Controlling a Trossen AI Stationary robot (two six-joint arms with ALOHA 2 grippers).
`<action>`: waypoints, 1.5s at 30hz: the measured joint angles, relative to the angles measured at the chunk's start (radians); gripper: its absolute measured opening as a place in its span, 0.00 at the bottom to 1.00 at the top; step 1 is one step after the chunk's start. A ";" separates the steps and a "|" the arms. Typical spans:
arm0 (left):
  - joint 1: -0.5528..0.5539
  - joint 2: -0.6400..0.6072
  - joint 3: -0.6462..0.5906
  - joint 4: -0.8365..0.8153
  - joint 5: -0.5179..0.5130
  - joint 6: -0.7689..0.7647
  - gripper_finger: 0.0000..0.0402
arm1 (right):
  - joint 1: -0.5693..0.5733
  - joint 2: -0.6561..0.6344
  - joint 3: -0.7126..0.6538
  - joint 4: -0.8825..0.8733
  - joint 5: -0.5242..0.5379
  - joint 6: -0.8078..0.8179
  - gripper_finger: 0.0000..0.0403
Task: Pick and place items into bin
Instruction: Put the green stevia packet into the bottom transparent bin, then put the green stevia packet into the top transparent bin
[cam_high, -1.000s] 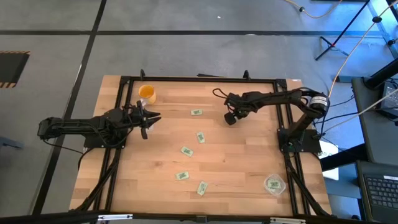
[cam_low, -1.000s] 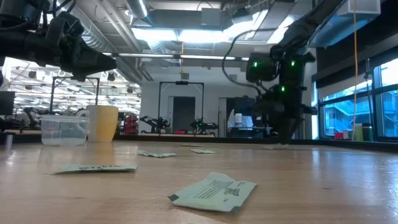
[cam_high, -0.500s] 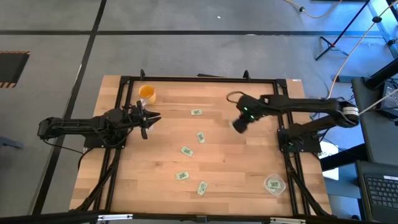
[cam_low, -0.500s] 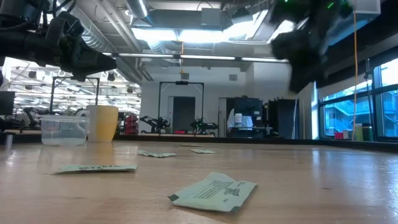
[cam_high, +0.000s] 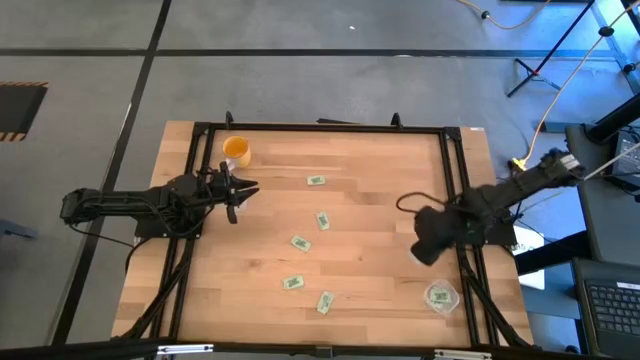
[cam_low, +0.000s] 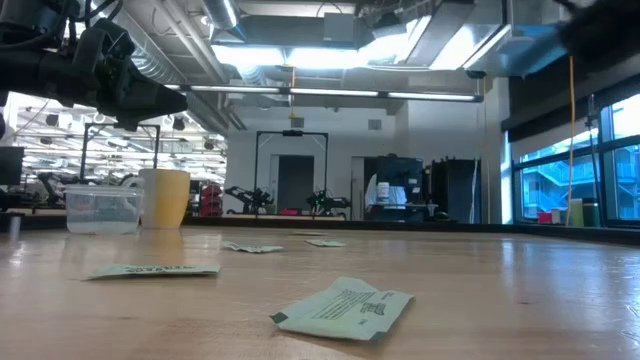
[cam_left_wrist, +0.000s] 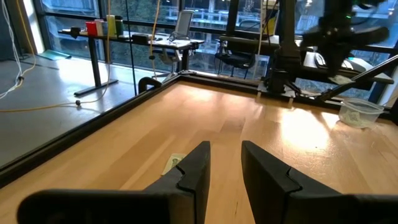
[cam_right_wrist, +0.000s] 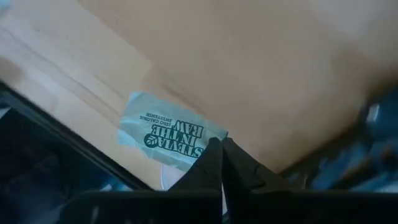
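Light green packet (cam_right_wrist: 168, 132), flat and rectangular, printed with dark lettering, pinched by one edge between the closed fingers of the right end effector (cam_high: 428, 240). Carried above the desk (cam_high: 380, 240) near its right edge, close to but not yet over the clear bin (cam_high: 440, 296) at the near right corner, where at least one packet already lies. Five more packets loose on the wood: one toward the far side (cam_high: 316, 181), one at the middle (cam_high: 323, 220), one just nearer (cam_high: 299, 242), and two toward the near edge (cam_high: 292, 283) (cam_high: 325, 301). All thin, light, lying flat, pale green with white patches.

Likely risks from here: grip on only a narrow margin of the packet, so a quick swing or a jolt could slide it free short of the bin. Light and flat, so liable to flutter on release and settle on the rim or beside the bin if let go too high or off centre. Bin itself light and clear, easy to nudge with a low approach.

Left end effector (cam_high: 236, 190) idle over the desk's left side, near the orange cup (cam_high: 236, 150), fingers slightly parted and holding nothing.
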 joint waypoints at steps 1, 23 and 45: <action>0.000 0.000 0.000 0.000 0.000 0.000 0.21 | 0.047 0.010 0.000 0.000 0.003 0.077 0.00; 0.000 0.000 0.000 -0.017 0.000 0.000 0.21 | 0.573 0.299 0.000 0.179 0.097 0.689 0.00; 0.000 0.000 0.000 -0.017 0.000 0.000 0.21 | 0.573 0.377 0.000 0.192 0.098 0.664 0.20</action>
